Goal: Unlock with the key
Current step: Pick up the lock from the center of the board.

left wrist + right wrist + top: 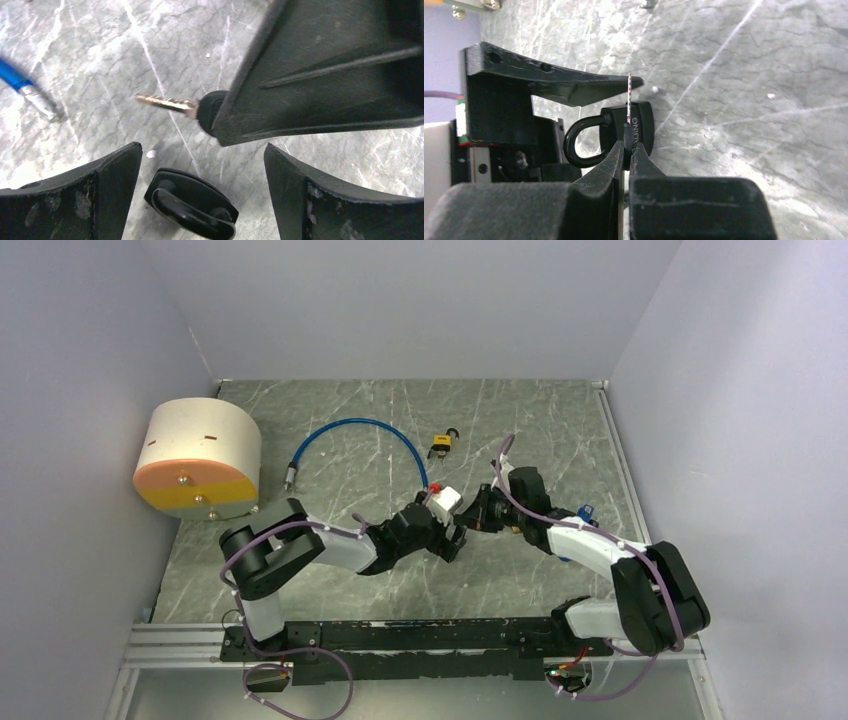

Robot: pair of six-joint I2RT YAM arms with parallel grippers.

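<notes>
A black padlock [192, 201] lies flat on the grey marble table, shackle toward the camera, between the fingers of my left gripper [202, 150]. That gripper is open wide and touches nothing. In the right wrist view the padlock [644, 125] sits just beyond my right gripper [626, 145], which is shut on the black head of the key [629, 97]. The brass blade of the key [167, 103] points left, above the table and apart from the lock. In the top view both grippers, left [455, 530] and right [478, 515], meet at the table's middle.
A small yellow padlock [441, 445] lies further back. A blue cable [355, 430] curves to its left, with its metal end [42, 102] near my left gripper. A cream and yellow drum [200, 460] stands at the far left. Walls close three sides.
</notes>
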